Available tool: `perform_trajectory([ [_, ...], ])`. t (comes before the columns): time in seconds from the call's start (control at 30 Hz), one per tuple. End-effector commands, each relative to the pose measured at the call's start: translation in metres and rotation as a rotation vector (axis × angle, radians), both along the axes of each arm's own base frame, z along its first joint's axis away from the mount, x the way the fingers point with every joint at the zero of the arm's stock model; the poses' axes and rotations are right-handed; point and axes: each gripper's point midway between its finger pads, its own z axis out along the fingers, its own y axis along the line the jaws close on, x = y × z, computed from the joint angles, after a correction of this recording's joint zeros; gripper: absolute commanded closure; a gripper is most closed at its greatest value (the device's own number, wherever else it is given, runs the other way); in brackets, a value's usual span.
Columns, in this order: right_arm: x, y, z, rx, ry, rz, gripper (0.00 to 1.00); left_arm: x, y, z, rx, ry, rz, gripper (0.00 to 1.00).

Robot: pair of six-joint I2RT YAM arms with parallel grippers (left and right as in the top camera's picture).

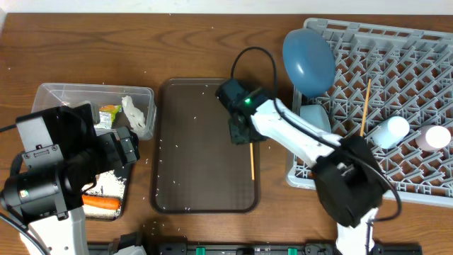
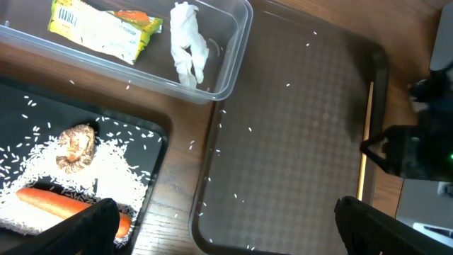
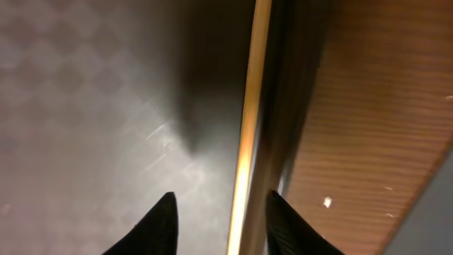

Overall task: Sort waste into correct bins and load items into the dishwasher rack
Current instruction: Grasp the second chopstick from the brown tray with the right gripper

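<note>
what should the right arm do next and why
Probably lower the right pincer a little and close it on the chopstick. It is open and straddles the stick, which lies along the brown tray's right rim; the other chopstick already sits in the rack.

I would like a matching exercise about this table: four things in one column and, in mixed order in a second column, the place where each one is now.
Things
1. carrot
2. crumpled tissue
3. blue plate
4. chopstick below the right gripper

Places
A. in the dishwasher rack
B. in the black tray
C. on the brown serving tray, along its right edge
D. in the clear tub

Pairs: 1-B, 2-D, 3-A, 4-C
</note>
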Motion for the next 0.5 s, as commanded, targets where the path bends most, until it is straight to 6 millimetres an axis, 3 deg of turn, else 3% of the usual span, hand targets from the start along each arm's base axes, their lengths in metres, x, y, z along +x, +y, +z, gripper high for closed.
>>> perform_trajectory([
  [0.0,-0.002,-0.003,-0.015,-0.015,0.025,-0.077,0.69,0.000,-0.002,0.003,0.006,-0.010,-0.025,0.02],
  [0.13,-0.004,-0.005,-0.029,-0.033,0.050,-0.111,0.70,0.000,-0.002,0.003,0.006,-0.010,-0.025,0.02],
  [0.33,-0.007,0.003,-0.045,-0.008,0.086,-0.106,0.78,0.000,-0.002,0.003,0.006,-0.010,-0.025,0.02],
  [0.47,-0.003,0.013,-0.046,0.032,0.075,-0.054,0.94,0.000,-0.002,0.003,0.006,-0.010,-0.025,0.02],
])
